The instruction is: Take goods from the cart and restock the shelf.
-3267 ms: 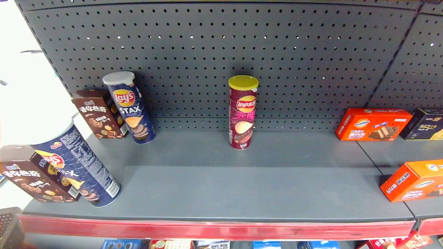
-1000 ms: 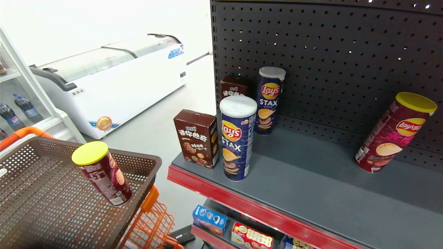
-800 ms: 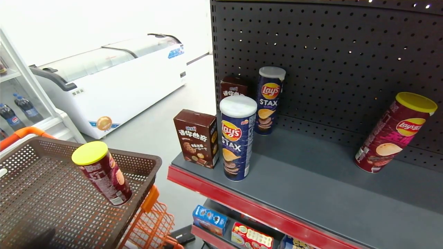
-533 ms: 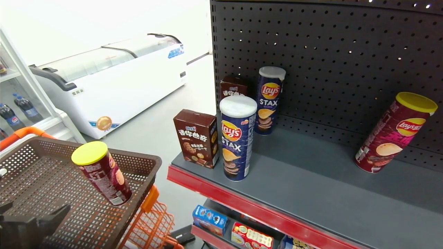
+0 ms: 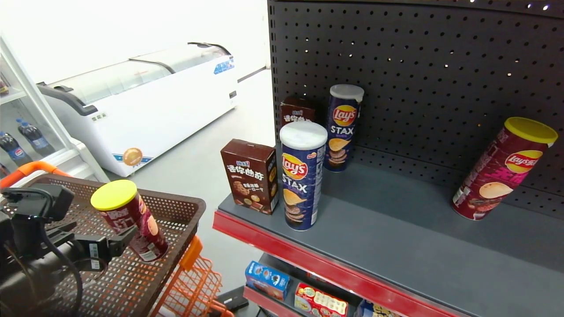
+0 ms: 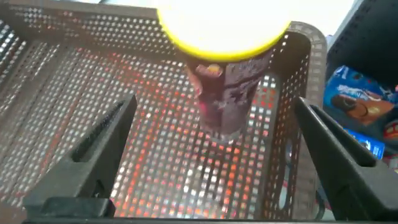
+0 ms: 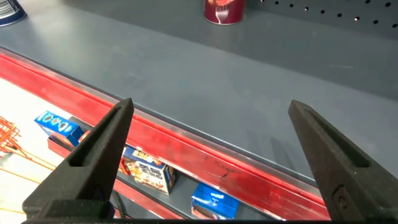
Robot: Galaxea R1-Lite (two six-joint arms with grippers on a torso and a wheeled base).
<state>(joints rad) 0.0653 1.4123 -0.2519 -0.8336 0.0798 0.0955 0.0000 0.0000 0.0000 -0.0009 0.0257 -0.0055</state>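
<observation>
Left gripper [image 6: 214,106] hangs spread wide before the yellow-lidded maroon chip can [image 5: 130,220], which stands ungrasped inside the cart basket [image 5: 176,199]. Beyond the basket, right gripper [image 7: 210,107] gapes empty over the shelf [image 5: 396,237], where one matching can [image 5: 502,169] stands.

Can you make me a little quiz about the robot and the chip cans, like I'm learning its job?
1. True or false: the yellow-lidded can in the cart basket lies flat on its side.
2. How many blue cans stand on the grey shelf? A one, B two, C four.
3. Fill in: the left gripper, near that can, is ___ (open or shut).
Key: 1 false, it stands upright; 2 B; 3 open.
</observation>
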